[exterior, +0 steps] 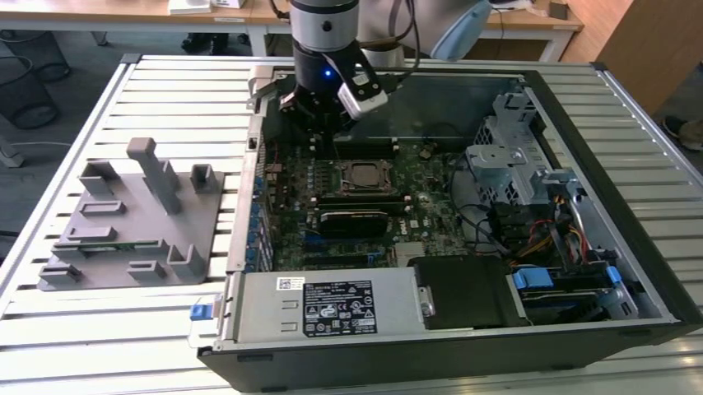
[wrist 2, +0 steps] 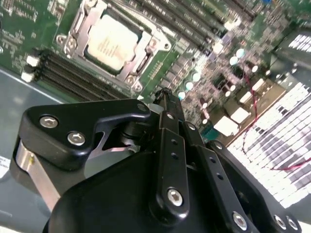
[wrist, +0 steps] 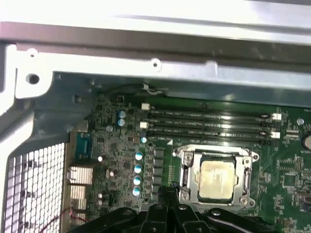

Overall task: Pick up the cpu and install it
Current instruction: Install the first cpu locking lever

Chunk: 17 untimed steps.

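Observation:
The cpu (exterior: 363,175) lies flat in the metal-framed socket in the middle of the motherboard (exterior: 429,218), its pale silvery top facing up. It also shows in the second wrist view (wrist 2: 112,40) and the first wrist view (wrist: 217,174). My gripper (exterior: 318,123) hangs above the board, toward the far side of the case and a little to the exterior view's left of the socket. In both wrist views the black fingers meet at their tips (wrist 2: 165,94) (wrist: 167,189) with nothing between them. The gripper is apart from the cpu.
The open computer case (exterior: 615,206) lies on a slatted table. A power supply (exterior: 329,309) fills its near side and a drive cage (exterior: 505,164) with cables the exterior view's right. Memory slots (wrist: 209,124) run beside the socket. A grey fixture block (exterior: 132,218) stands outside the case.

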{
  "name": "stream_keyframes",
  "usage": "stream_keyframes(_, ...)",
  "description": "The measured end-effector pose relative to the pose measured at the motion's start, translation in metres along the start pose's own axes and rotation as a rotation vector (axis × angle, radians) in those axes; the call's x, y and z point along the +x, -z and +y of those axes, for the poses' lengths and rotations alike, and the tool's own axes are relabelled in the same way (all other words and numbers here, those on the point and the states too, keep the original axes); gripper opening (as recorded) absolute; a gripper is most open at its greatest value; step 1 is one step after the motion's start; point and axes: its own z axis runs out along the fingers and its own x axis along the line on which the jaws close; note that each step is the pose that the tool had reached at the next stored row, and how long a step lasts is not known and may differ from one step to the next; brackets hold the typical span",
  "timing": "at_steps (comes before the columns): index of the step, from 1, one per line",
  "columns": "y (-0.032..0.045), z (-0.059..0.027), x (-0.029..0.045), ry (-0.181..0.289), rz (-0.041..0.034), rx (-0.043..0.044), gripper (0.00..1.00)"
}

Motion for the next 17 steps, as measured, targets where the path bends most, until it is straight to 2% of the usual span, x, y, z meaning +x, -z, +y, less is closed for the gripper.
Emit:
stream_keyframes(8, -0.0037, 0.0137, 0.0063, 0.003, -0.0001, 0.0000, 0.11)
stream_keyframes(13, -0.0059, 0.0244, 0.0070, 0.003, -0.0001, 0.0000, 0.11)
stream_keyframes(17, -0.0072, 0.0291, 0.0068, 0.004, -0.0001, 0.0000, 0.11)
